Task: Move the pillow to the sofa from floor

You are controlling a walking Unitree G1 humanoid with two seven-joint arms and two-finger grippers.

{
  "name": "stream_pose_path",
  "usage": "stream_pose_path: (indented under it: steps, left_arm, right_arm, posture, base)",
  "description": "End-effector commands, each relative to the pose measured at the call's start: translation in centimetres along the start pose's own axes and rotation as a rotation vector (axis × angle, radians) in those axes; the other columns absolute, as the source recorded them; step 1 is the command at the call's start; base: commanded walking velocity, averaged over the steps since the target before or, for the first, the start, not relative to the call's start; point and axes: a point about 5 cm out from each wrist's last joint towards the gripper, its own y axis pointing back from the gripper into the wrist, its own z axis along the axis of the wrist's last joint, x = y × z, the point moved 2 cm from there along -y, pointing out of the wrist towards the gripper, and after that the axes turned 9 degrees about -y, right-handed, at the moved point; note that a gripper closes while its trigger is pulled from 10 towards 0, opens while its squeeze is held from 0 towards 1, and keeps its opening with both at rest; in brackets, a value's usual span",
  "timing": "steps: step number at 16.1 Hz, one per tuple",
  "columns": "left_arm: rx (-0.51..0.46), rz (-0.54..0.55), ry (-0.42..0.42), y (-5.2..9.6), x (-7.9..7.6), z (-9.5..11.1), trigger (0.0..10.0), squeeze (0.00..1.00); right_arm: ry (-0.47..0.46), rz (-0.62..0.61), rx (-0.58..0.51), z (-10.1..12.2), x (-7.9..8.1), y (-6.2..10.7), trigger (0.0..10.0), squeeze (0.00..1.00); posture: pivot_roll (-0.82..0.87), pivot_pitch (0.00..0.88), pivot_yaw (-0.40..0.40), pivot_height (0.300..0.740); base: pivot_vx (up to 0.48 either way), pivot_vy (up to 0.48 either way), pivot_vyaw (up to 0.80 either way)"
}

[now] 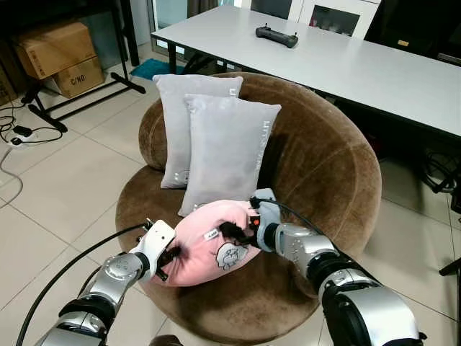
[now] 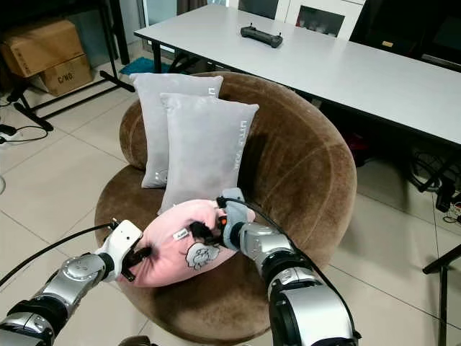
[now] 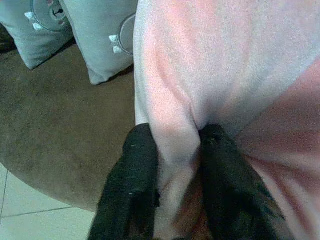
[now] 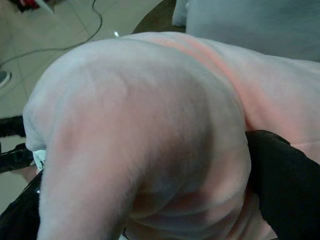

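Note:
A pink pillow (image 1: 209, 245) with a small cartoon patch lies on the front of the round brown sofa seat (image 1: 317, 166), held between both arms. My left gripper (image 1: 168, 261) is shut on the pillow's left end; in the left wrist view a fold of pink fabric (image 3: 175, 145) is pinched between its two black fingers (image 3: 137, 170). My right gripper (image 1: 234, 229) is wide open around the pillow's upper right part, and one black finger (image 4: 282, 175) presses into the pink pillow (image 4: 150, 130) in the right wrist view.
Two grey pillows (image 1: 220, 144) lean upright against the sofa's back. A white table (image 1: 346, 65) with a black controller (image 1: 276, 36) stands behind. Cardboard boxes (image 1: 61, 54), a black stand and cables lie on the tiled floor at the left.

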Motion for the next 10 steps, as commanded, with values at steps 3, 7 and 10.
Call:
stream_pose_path:
  steps: [3, 7, 10]
  left_arm:
    - [-0.046, -0.009, -0.02, 0.5, 1.0, 0.6, 0.0, 0.0]
    - [-0.16, 0.076, -0.044, 2.1, 5.0, 2.6, 0.0, 0.0]
    - [-0.194, 0.099, -0.034, 2.9, 6.6, 3.4, 0.0, 0.0]
  right_arm:
    - [0.013, -0.093, -0.109, 2.5, -2.3, 1.5, 10.0, 0.0]
    - [-0.007, -0.181, -0.213, 4.7, -5.1, 3.8, 10.0, 0.0]
    - [-0.01, -0.208, -0.252, 5.3, -6.6, 5.3, 10.0, 0.0]
  posture:
    - [0.13, 0.0, -0.082, 0.74]
    - [0.12, 0.0, -0.07, 0.74]
    - [0.12, 0.0, -0.066, 0.74]
  base:
    - [0.0, 0.0, 0.0]
    - [0.0, 0.0, 0.0]
    - [0.0, 0.0, 0.0]
